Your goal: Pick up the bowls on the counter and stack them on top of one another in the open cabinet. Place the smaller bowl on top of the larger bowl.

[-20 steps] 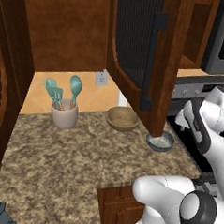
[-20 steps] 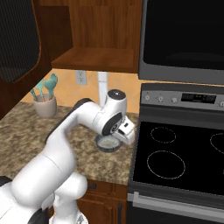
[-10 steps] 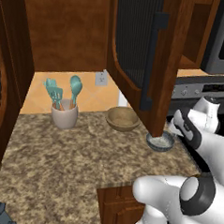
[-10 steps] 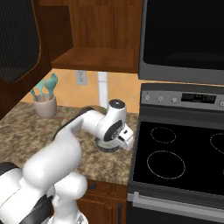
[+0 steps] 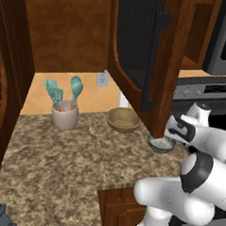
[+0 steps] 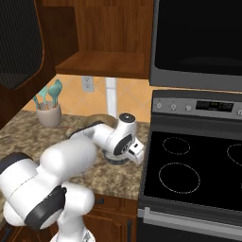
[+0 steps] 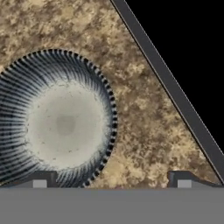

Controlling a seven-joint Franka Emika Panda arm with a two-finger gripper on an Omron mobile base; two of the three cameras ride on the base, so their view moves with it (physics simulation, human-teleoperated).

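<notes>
We see a beige utensil cup (image 5: 64,117) holding teal spoons (image 5: 64,90), a wall outlet (image 5: 102,79), and a black stove (image 6: 198,165).

Base views flank counter (image 5: 59,163); hand view close overhead

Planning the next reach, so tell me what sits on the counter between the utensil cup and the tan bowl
Nothing: in the left base view, bare counter separates the utensil cup from the tan bowl.

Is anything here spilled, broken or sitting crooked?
Nothing stands out. The grey bowl sits upright and empty on the granite counter near the stove's edge, the tan bowl is upright further back, and the utensil cup stands straight with its teal spoons in it. No spills or damage show.
</notes>
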